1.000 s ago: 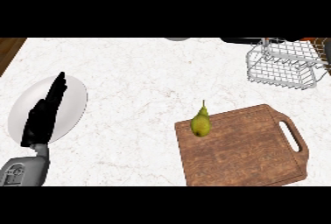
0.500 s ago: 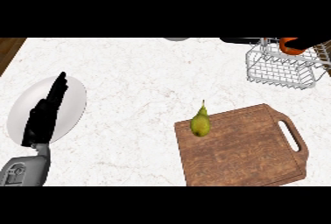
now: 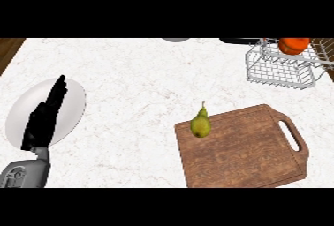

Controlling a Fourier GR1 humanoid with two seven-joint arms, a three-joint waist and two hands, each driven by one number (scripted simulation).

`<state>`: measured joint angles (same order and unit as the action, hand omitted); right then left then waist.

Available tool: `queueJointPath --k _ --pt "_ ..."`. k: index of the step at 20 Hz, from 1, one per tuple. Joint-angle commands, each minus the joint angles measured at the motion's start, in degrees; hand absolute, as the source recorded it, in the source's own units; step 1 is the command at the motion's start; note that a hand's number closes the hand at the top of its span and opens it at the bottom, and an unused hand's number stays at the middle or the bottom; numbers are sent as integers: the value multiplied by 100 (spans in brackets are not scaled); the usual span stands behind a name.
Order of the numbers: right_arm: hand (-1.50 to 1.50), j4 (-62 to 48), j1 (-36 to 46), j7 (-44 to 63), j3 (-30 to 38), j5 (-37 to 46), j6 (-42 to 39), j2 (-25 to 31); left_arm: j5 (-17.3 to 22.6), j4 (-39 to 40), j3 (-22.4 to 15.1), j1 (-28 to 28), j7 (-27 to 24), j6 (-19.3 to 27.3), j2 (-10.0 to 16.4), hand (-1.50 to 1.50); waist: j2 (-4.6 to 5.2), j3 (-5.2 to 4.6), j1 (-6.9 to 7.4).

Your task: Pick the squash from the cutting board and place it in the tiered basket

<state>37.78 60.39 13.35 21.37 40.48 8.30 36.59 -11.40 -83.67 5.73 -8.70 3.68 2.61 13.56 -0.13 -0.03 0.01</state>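
The squash (image 3: 201,125) is being carried by the cutting board (image 3: 251,152), at the board corner lying closest to the left hand (image 3: 44,119), well off to that hand's right, stem pointing away from the robot, with nothing gripping it. The wire basket (image 3: 282,70) is standing farther still to the hand's right and beyond its fingertips, and an orange thing (image 3: 294,45) is being held inside it. The left hand is being held released, fingers straight and pointing away from the robot, over a white plate (image 3: 70,101) on the table (image 3: 130,75).
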Motion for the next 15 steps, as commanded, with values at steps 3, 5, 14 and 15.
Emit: queueJointPath --k 3,5,14,15 --pt "-150 661 -619 548 536 -659 -713 476 18 -47 137 -5 82 -32 114 0 -36 1 -133" --pt "-150 907 -805 542 801 -996 -1150 812 -85 15 50 -21 61 65 7 0 -35 1 -155" --pt "-150 2136 -2880 -117 2200 -2465 -2467 1491 -50 63 117 143 -174 63 -37 0 -30 4 -213" --pt "-150 2342 -3142 3 2293 -2546 -2490 1405 79 -231 192 193 117 -151 135 0 -29 4 -141"
